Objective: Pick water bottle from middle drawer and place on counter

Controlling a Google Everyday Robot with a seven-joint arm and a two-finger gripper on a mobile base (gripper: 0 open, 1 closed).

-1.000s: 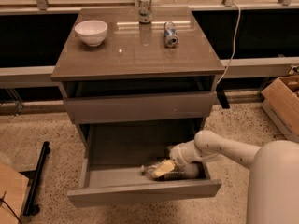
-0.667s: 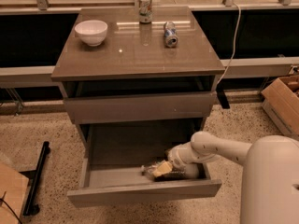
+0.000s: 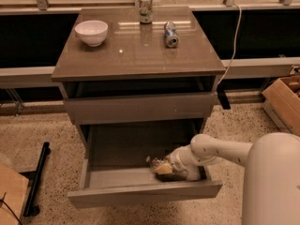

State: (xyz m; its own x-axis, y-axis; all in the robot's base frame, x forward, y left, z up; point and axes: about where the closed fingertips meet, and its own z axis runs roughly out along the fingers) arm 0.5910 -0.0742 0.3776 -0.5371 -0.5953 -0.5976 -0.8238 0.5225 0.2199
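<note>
The middle drawer [image 3: 145, 194] is pulled far out at the bottom of the cabinet. The water bottle [image 3: 154, 163], clear with a dark band, lies on the drawer floor near the front right. My gripper [image 3: 165, 169] reaches down into the drawer from the right on a white arm and is right at the bottle, covering most of it. The glossy counter [image 3: 136, 55] is the cabinet's top, well above the gripper.
On the counter stand a white bowl [image 3: 91, 32] at the back left and an upright can [image 3: 146, 7] at the back, with a second can [image 3: 171, 34] lying on its side. The drawer above [image 3: 140, 108] is slightly open. A cardboard box [image 3: 285, 102] sits at right, a black bar [image 3: 36, 179] on the floor at left.
My arm has lowered slightly. The gripper stays low in the drawer at the bottle.
</note>
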